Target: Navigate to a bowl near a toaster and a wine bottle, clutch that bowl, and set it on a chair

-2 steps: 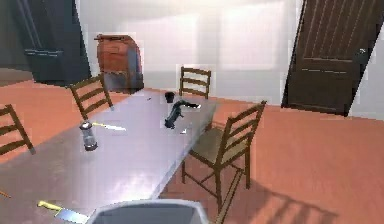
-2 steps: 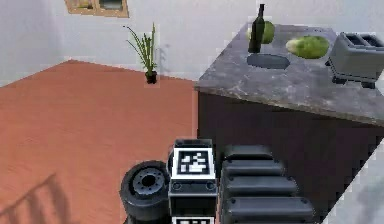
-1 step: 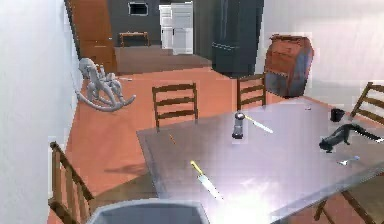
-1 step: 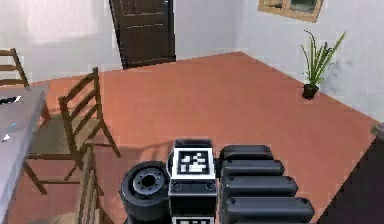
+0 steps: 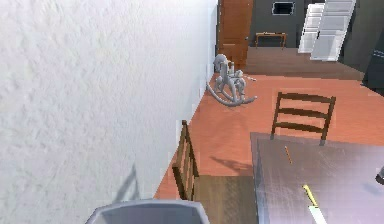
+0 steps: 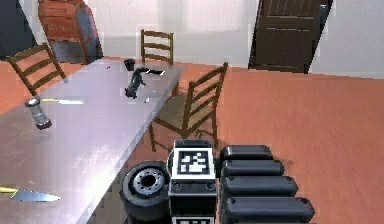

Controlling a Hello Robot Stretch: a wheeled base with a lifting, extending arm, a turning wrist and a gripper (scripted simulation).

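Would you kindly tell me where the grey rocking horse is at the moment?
The grey rocking horse stands in the forward view's upper middle, on the floor against the white wall, just before the brown door.

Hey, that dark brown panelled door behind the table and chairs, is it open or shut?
Shut. The dark brown panelled door fills its frame flush, with no gap showing at either side.

No legible text or numbers
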